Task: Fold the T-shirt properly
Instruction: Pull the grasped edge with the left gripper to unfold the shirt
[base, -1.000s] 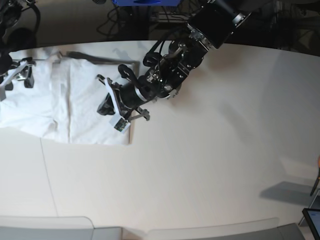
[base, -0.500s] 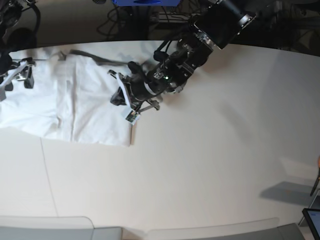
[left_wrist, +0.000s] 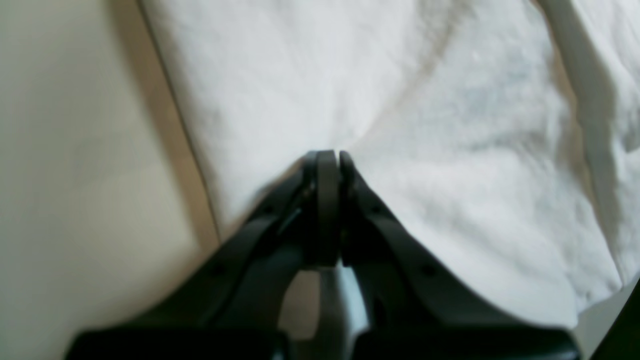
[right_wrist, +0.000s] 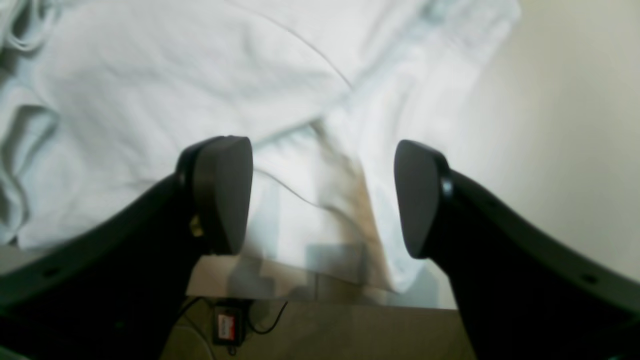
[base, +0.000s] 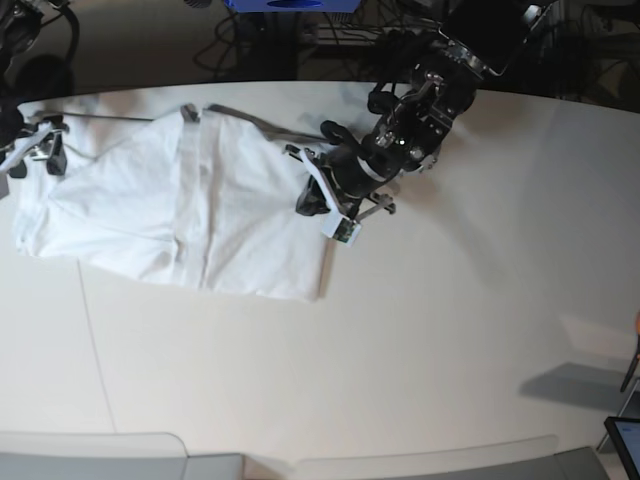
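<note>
T-shirt: the white T-shirt (base: 190, 215) lies spread and wrinkled on the left half of the table (base: 450, 330), reaching from the far left edge to about the middle; its near edge runs slanted across the tabletop.
Folds: a lengthwise crease runs down the cloth near its middle, and a darker strip (a hem or fold, hard to say which) lies along the far edge.
Left gripper: the left gripper (base: 312, 200) sits at the shirt's right-hand edge, its black fingers (left_wrist: 327, 200) pressed together, tips against the cloth; whether any fabric is pinched between them cannot be told from the blurred wrist view.
Right gripper: the right gripper (right_wrist: 322, 200) hangs over the shirt's left end near the table's far left corner, jaws wide apart with nothing between them but wrinkled cloth (right_wrist: 165, 85) lying below.
Table: bare off-white surface everywhere to the right of the shirt.
Floor (past the table edge): a small device with a cable (right_wrist: 227, 325) shows in the right wrist view.
</note>
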